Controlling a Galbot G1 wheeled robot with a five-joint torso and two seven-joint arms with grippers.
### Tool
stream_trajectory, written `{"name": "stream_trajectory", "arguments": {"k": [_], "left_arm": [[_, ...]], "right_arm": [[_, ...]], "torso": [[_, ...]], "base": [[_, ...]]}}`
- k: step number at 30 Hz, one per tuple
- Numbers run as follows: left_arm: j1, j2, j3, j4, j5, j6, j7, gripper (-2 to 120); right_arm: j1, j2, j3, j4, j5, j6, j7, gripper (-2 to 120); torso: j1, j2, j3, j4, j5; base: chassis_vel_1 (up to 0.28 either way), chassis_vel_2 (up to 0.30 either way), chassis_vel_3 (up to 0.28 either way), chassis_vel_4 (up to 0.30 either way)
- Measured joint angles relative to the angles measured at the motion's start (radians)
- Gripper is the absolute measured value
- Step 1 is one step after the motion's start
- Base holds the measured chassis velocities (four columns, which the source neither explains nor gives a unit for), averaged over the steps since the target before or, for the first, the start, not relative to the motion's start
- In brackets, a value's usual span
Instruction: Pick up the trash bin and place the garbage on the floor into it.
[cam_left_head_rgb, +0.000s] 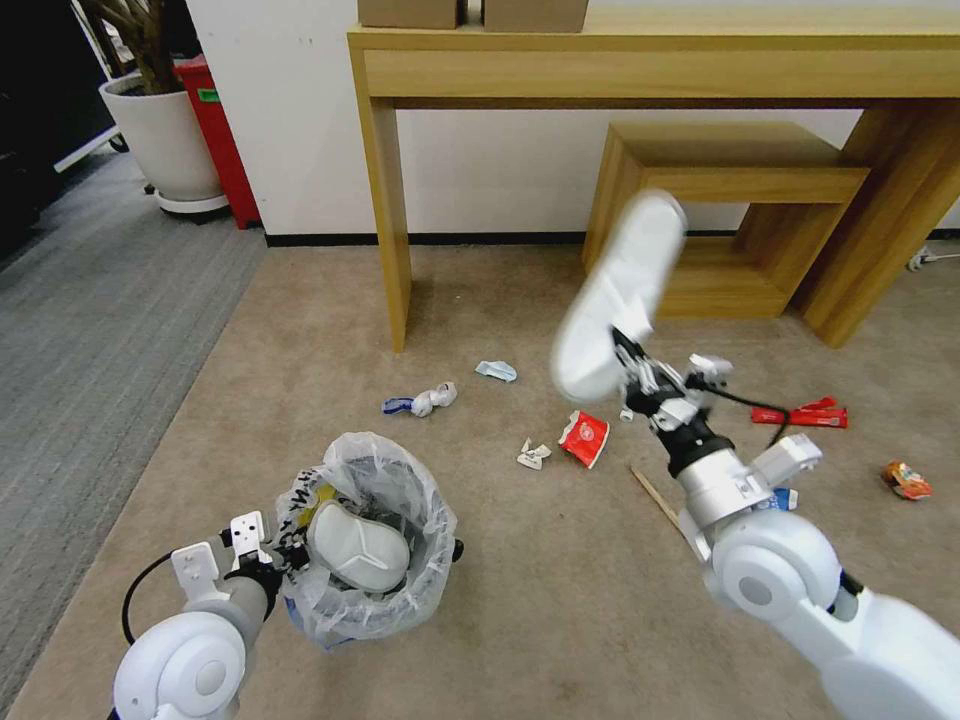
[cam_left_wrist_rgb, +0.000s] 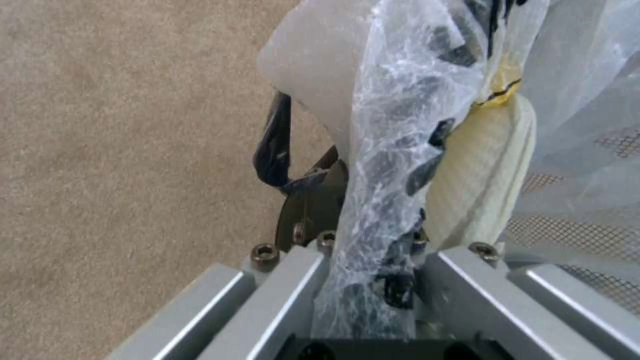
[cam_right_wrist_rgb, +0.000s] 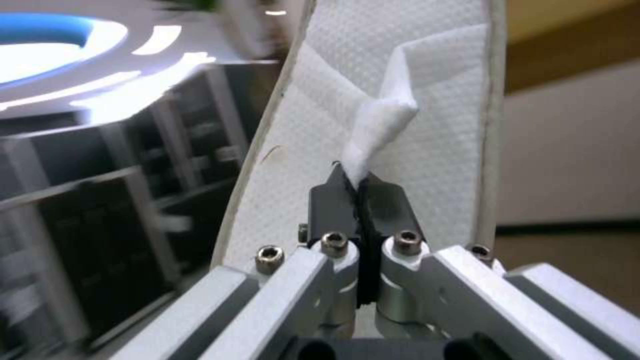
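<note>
a: where is the trash bin (cam_left_head_rgb: 372, 545)?

b: in the head view it sits low on the carpet floor (cam_left_head_rgb: 300, 330), near the robot's left side, lined with a crinkled clear bag, and one white slipper (cam_left_head_rgb: 358, 548) already lies inside. the left end effector (cam_left_head_rgb: 272, 560) is at its rim.

a: is it gripping?

b: the left wrist view answers that: its fingers (cam_left_wrist_rgb: 313, 200) are pinched on the rim and bag of the bin (cam_left_wrist_rgb: 400, 165), with the slipper's (cam_left_wrist_rgb: 480, 175) pale edge just behind.

a: and the right arm?

b: the right end effector (cam_left_head_rgb: 632, 368) is raised above the floor, holding a second white slipper (cam_left_head_rgb: 620, 300), blurred and tilted upward. the right wrist view shows the dark fingers (cam_right_wrist_rgb: 333, 202) pressed together on a fold of the slipper's strap (cam_right_wrist_rgb: 377, 130).

a: what is left on the floor?

b: a red paper cup (cam_left_head_rgb: 584, 438), crumpled paper (cam_left_head_rgb: 533, 454), a wooden stick (cam_left_head_rgb: 655, 495), red wrappers (cam_left_head_rgb: 806, 414) and an orange wrapper (cam_left_head_rgb: 906, 480).
</note>
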Motion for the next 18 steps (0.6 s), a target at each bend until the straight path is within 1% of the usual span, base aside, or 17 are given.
{"name": "stream_trajectory", "arguments": {"k": [1,2,3,4,5,7,8,9,12,14,15,17,18], "left_arm": [[0.000,0.000,0.000,0.000,0.000,0.000,0.000,0],[0.003,0.000,0.000,-0.007,-0.001,0.001,-0.002,0],[0.003,0.000,0.000,-0.008,-0.001,0.001,-0.002,0],[0.006,-0.001,-0.001,-0.014,-0.001,0.001,-0.003,0],[0.006,-0.001,-0.001,-0.014,-0.001,0.001,-0.003,0],[0.010,-0.005,-0.002,-0.024,0.000,0.002,-0.006,0],[0.012,-0.007,-0.003,-0.027,0.001,0.002,-0.006,0],[0.012,-0.007,-0.003,-0.027,0.001,0.002,-0.006,0],[0.016,-0.012,-0.006,-0.034,0.003,0.003,-0.007,0],[0.016,-0.013,-0.006,-0.035,0.003,0.003,-0.007,0],[0.022,-0.016,-0.010,-0.041,0.005,0.003,-0.007,0],[0.027,-0.017,-0.013,-0.049,0.005,0.003,-0.007,0],[0.027,-0.017,-0.013,-0.049,0.005,0.003,-0.007,0]], "right_arm": [[0.000,0.000,0.000,0.000,0.000,0.000,0.000,0],[0.037,-0.014,-0.048,0.001,0.001,0.020,-0.037,0],[0.047,-0.016,-0.060,0.001,0.001,0.026,-0.046,0],[0.084,-0.023,-0.107,-0.001,-0.001,0.049,-0.080,0],[0.084,-0.023,-0.107,-0.001,-0.001,0.049,-0.080,0],[0.189,-0.024,-0.221,-0.016,-0.009,0.095,-0.158,0],[0.228,-0.018,-0.257,-0.022,-0.013,0.105,-0.183,0],[0.228,-0.018,-0.257,-0.022,-0.013,0.105,-0.183,0],[0.314,0.010,-0.344,-0.055,-0.026,0.129,-0.248,0],[0.321,0.014,-0.353,-0.060,-0.027,0.132,-0.254,0],[0.356,0.032,-0.403,-0.086,-0.034,0.143,-0.289,0],[0.389,0.060,-0.466,-0.136,-0.059,0.164,-0.321,0],[0.389,0.060,-0.466,-0.136,-0.059,0.164,-0.321,0]], "torso": [[0.000,0.000,0.000,0.0000,0.0000],[0.000,0.000,0.000,-0.0001,0.0002],[0.000,0.000,0.000,-0.0001,0.0001],[0.000,0.000,0.000,-0.0002,0.0000],[0.000,0.000,0.000,-0.0002,0.0000],[0.000,0.000,0.000,-0.0001,0.0002],[0.000,0.000,0.000,-0.0002,-0.0001],[0.000,0.000,0.000,-0.0002,-0.0001],[0.000,0.000,0.000,0.0000,0.0000],[0.000,0.000,0.000,-0.0001,0.0000],[0.000,0.000,0.000,0.0000,0.0002],[0.000,0.000,0.000,-0.0001,-0.0002],[0.000,0.000,0.000,-0.0001,-0.0002]], "base": [[0.000,0.000,0.000,0.000],[0.000,0.000,0.000,0.000],[0.000,0.000,0.000,0.000],[0.000,0.000,0.000,0.000],[0.000,0.000,0.000,0.000],[0.000,0.000,0.000,0.000],[0.000,0.000,0.000,0.000],[0.000,0.000,0.000,0.000],[0.000,0.000,0.000,0.000],[0.000,0.000,0.000,0.000],[0.000,0.000,0.000,0.000],[0.000,0.000,0.000,0.000],[0.000,0.000,0.000,0.000]]}}
